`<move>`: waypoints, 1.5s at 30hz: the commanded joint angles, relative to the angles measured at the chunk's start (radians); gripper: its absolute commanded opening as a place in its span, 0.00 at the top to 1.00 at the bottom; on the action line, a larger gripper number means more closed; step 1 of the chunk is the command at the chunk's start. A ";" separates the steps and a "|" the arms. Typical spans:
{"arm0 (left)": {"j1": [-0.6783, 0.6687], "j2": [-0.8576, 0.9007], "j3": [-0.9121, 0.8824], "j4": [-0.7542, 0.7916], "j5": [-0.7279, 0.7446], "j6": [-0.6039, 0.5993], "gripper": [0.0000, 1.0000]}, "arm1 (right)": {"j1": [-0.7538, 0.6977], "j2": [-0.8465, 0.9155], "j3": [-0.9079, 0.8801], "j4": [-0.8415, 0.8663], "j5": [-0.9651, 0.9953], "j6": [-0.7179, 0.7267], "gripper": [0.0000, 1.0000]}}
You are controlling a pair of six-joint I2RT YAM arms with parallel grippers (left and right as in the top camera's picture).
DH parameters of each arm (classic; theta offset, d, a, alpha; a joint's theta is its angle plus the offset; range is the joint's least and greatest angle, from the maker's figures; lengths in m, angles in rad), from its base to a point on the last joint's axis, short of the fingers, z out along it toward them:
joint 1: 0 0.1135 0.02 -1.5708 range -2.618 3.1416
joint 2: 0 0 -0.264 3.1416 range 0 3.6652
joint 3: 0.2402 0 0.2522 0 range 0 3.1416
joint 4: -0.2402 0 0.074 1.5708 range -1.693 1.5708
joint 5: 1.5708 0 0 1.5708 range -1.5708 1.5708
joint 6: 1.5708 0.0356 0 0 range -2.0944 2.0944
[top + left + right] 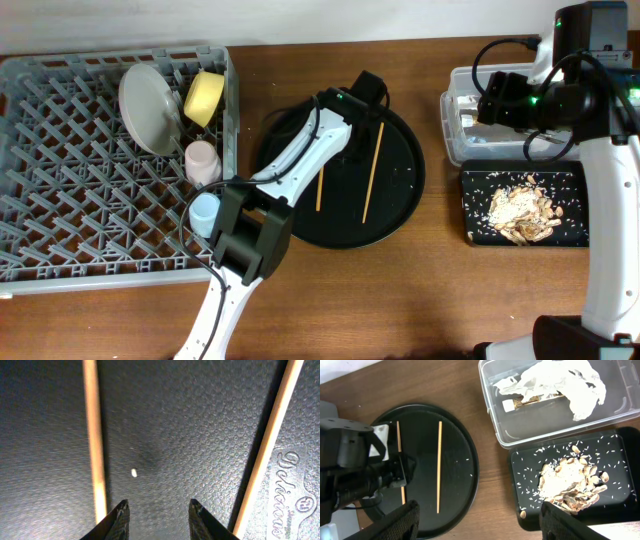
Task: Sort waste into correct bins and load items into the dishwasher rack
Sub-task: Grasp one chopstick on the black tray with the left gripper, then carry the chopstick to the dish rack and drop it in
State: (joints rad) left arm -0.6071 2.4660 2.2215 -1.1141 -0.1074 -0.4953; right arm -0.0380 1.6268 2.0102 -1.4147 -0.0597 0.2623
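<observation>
Two chopsticks lie on the round black tray, one on the left and one on the right. My left gripper hangs low over the tray, open, with its tips between the two sticks and nothing in them. The dishwasher rack holds the plate, yellow bowl, pink cup and light blue cup. My right gripper is wide open and empty, high over the bins.
The clear tub holds crumpled white napkins over a brownish wrapper. The shallow black tray holds beige food scraps and scattered rice. Bare wood lies between the trays.
</observation>
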 commanded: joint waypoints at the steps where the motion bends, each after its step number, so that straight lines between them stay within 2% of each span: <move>1: 0.019 -0.033 0.002 -0.009 -0.074 -0.008 0.62 | -0.002 0.002 -0.005 -0.008 0.019 0.005 0.22; 11: 0.054 -0.026 -0.018 -0.023 -0.097 -0.008 0.63 | -0.002 0.002 -0.005 -0.027 0.019 0.005 0.22; 22: 0.050 -0.026 -0.159 0.048 -0.058 -0.008 0.64 | -0.002 0.002 -0.005 -0.041 0.019 0.005 0.22; 26: 0.050 -0.026 -0.159 0.052 -0.054 -0.008 0.87 | -0.002 0.002 -0.005 -0.041 0.019 0.005 0.22; 29: 0.045 -0.026 -0.158 0.050 -0.052 -0.008 0.92 | -0.002 0.002 -0.005 -0.041 0.019 0.005 0.22; 35: 0.055 -0.046 -0.061 -0.029 -0.035 -0.004 0.93 | -0.002 0.002 -0.005 -0.045 0.019 0.005 0.22; 45: 0.167 -0.112 0.306 -0.359 -0.039 0.087 0.93 | -0.002 0.002 -0.005 -0.047 0.019 0.005 0.22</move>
State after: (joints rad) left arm -0.4854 2.4336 2.4210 -1.4174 -0.1463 -0.4541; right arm -0.0380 1.6268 2.0102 -1.4601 -0.0593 0.2623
